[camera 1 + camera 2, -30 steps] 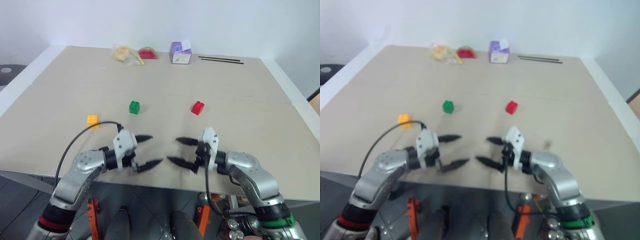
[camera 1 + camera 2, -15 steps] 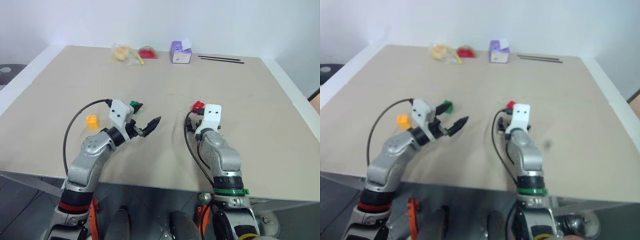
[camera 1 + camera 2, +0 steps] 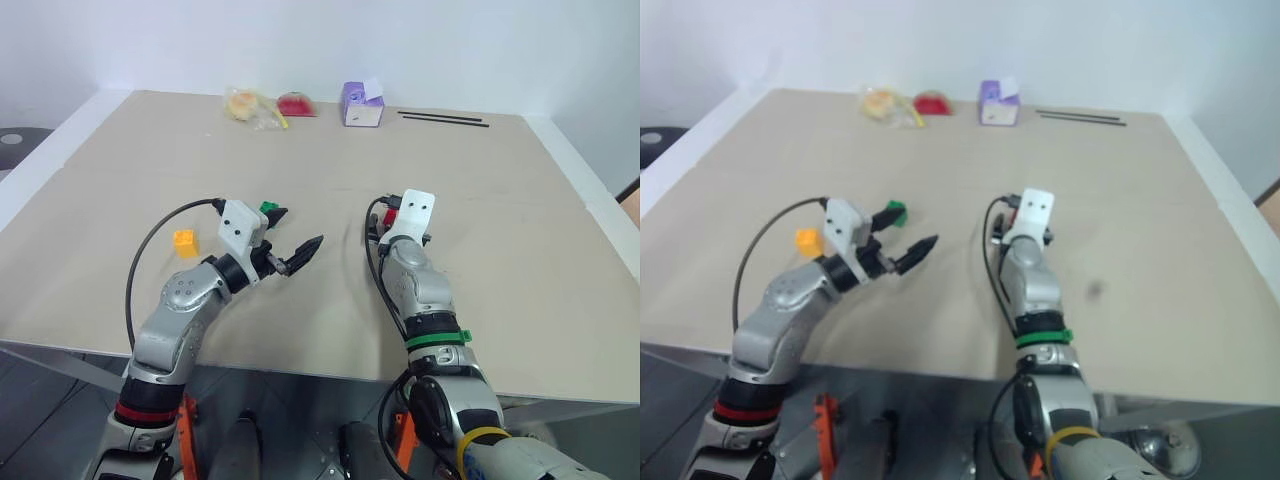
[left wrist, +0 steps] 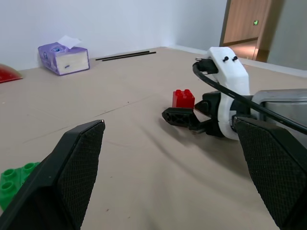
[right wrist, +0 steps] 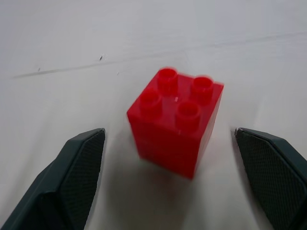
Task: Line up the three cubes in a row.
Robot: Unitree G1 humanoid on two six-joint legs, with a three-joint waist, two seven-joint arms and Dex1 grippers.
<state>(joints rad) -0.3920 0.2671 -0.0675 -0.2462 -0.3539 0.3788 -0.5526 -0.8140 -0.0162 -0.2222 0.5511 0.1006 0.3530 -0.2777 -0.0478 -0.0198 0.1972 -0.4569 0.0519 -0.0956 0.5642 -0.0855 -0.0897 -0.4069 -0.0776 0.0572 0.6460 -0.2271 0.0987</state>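
A red cube (image 5: 176, 120) stands studs-up on the table, just ahead of and between the spread fingers (image 5: 72, 172) of my right gripper (image 5: 169, 134), untouched. From the head its top (image 3: 391, 213) peeks out beside the right wrist's white mount. My left gripper (image 3: 293, 230) hovers open and empty above the table, left of the red cube. The green cube (image 3: 268, 207) sits just behind its far finger and also lies in the left wrist view (image 4: 14, 179). The yellow-orange cube (image 3: 184, 241) rests further left, apart from both grippers.
At the table's far edge lie a purple tissue box (image 3: 361, 105), a bagged yellow item (image 3: 243, 106), a red item (image 3: 295, 104) and two thin black sticks (image 3: 443, 119). The beige tabletop (image 3: 500, 230) stretches wide to the right.
Both grippers left the table's near edge. The left rose and went forward to the green cube, then held still. The right swung forward and turned, so its open fingers now flank the red cube.
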